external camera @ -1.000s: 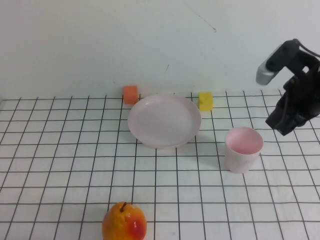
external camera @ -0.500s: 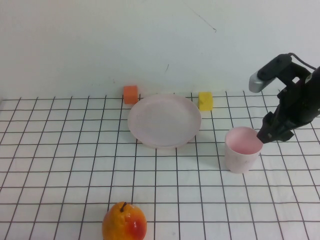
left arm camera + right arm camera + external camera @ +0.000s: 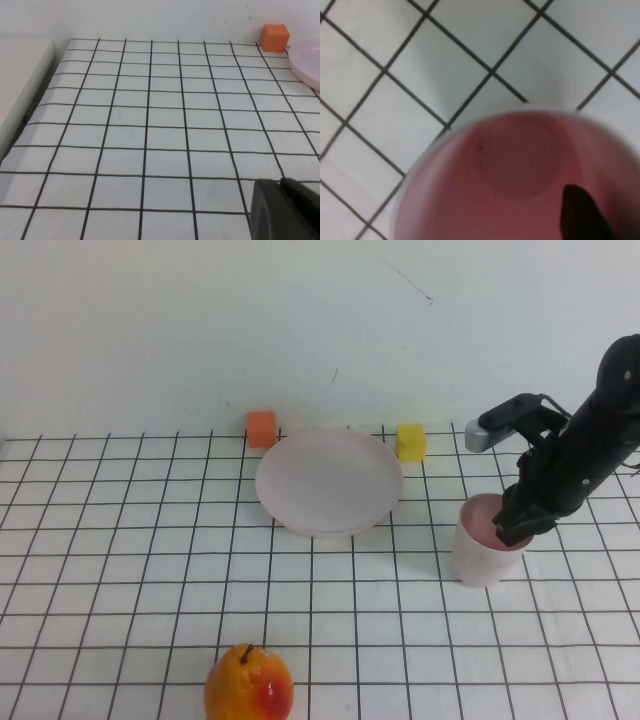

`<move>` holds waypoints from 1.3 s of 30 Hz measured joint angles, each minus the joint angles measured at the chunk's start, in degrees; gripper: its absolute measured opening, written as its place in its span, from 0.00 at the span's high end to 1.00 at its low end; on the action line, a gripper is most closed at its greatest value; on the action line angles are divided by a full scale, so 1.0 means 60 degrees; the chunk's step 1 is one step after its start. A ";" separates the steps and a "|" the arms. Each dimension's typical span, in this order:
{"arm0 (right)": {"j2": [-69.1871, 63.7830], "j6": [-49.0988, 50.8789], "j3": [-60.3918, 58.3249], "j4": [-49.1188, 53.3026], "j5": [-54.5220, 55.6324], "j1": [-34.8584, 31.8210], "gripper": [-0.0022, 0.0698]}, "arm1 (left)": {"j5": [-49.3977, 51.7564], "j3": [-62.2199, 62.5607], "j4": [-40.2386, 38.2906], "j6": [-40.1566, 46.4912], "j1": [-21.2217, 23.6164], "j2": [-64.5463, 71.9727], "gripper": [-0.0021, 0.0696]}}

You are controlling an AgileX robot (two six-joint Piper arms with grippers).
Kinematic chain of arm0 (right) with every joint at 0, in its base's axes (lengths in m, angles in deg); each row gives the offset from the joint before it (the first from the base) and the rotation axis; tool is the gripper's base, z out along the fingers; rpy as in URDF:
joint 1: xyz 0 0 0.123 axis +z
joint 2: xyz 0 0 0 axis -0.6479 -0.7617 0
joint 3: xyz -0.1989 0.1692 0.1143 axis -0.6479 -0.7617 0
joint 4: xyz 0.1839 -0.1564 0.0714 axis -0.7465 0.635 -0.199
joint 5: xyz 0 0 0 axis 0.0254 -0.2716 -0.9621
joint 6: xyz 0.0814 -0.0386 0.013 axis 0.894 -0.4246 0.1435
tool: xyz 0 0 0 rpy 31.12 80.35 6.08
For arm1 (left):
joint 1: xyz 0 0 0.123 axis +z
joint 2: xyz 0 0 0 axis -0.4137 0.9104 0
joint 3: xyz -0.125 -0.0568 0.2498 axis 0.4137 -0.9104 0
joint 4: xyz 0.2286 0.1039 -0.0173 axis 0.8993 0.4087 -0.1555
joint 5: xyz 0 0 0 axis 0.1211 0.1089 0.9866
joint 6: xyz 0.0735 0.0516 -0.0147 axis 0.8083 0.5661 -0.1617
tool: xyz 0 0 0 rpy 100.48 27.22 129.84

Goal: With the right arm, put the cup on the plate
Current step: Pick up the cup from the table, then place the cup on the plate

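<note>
The right pincer [image 3: 513, 527] has dropped from above onto the cup [image 3: 482, 552], one finger [image 3: 582, 214] now inside its rim; whether it is clamped I cannot tell. The cup stands upright on the counter [image 3: 120, 570], right of the plate [image 3: 328, 483] and apart from it. The left pincer [image 3: 285, 210] hangs over bare counter, left of the plate, its state unclear.

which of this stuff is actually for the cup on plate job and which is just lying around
For the job:
- cup, upright on the table, right of the plate
- plate
- right gripper, at the cup's rim, one finger inside

Just lying about:
- orange cube
- yellow cube
- orange-red fruit
- left gripper, parked high over the table
</note>
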 joint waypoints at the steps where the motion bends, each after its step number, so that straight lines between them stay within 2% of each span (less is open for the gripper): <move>1: -0.0101 0.0000 0.0058 -0.0082 -0.0063 0.0000 0.75 | 0.0000 0.0000 0.0000 0.0000 0.0000 0.0000 0.97; 3: -0.0215 0.0019 0.0267 -0.0455 -0.0137 0.0000 0.88 | 0.0000 0.0000 0.0000 0.0000 0.0000 0.0000 0.97; 6: -0.0234 -0.0137 0.0826 -0.0997 -0.0395 0.0068 0.93 | 0.0000 0.0000 0.0000 0.0000 0.0000 0.0000 0.97; 12: -0.0306 -0.0160 0.2936 -0.0717 -0.0588 0.0881 0.94 | 0.0000 0.0000 0.0000 0.0000 0.0000 0.0000 0.97; 17: -0.1008 0.0534 0.5231 0.0499 -0.0665 0.1834 0.94 | 0.0000 0.0000 0.0000 0.0000 0.0000 0.0000 0.97; 23: -0.2608 0.1118 0.7044 0.0884 -0.0710 0.1952 0.94 | 0.0000 0.0000 0.0000 0.0000 0.0000 0.0000 0.97; 29: -0.3674 0.1224 0.7568 0.0948 -0.0646 0.1908 0.94 | 0.0000 0.0000 0.0000 0.0000 0.0000 0.0000 0.97; 39: -0.4133 0.1180 0.7588 0.0490 -0.0328 0.1908 0.93 | 0.0000 0.0000 0.0000 0.0000 0.0000 0.0000 0.97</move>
